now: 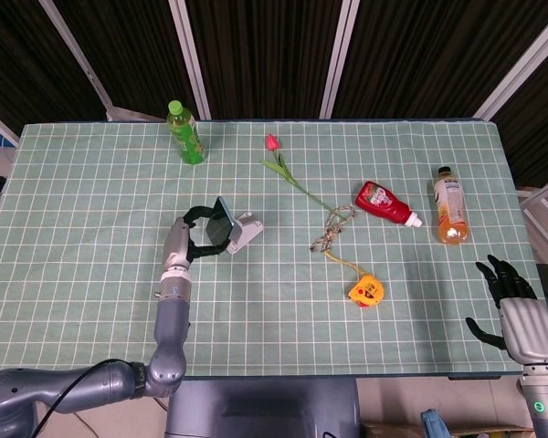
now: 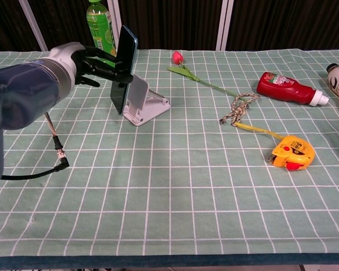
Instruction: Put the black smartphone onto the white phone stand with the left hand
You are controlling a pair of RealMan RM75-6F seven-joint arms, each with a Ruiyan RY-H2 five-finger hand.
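My left hand (image 1: 194, 233) (image 2: 96, 63) grips the black smartphone (image 1: 221, 222) (image 2: 125, 68), which stands nearly upright on edge. The phone hangs just left of the white phone stand (image 1: 242, 232) (image 2: 144, 103) and partly hides the stand's backrest in the chest view. Whether the phone touches the stand I cannot tell. My right hand (image 1: 513, 303) hovers off the table's near right corner, its fingers apart and holding nothing; only the head view shows it.
A green bottle (image 1: 185, 133) stands at the back left. A tulip (image 1: 288, 171), a rope piece (image 1: 333, 228), a ketchup bottle (image 1: 385, 203), a tea bottle (image 1: 450, 206) and a yellow tape measure (image 1: 366, 291) lie to the right of the stand.
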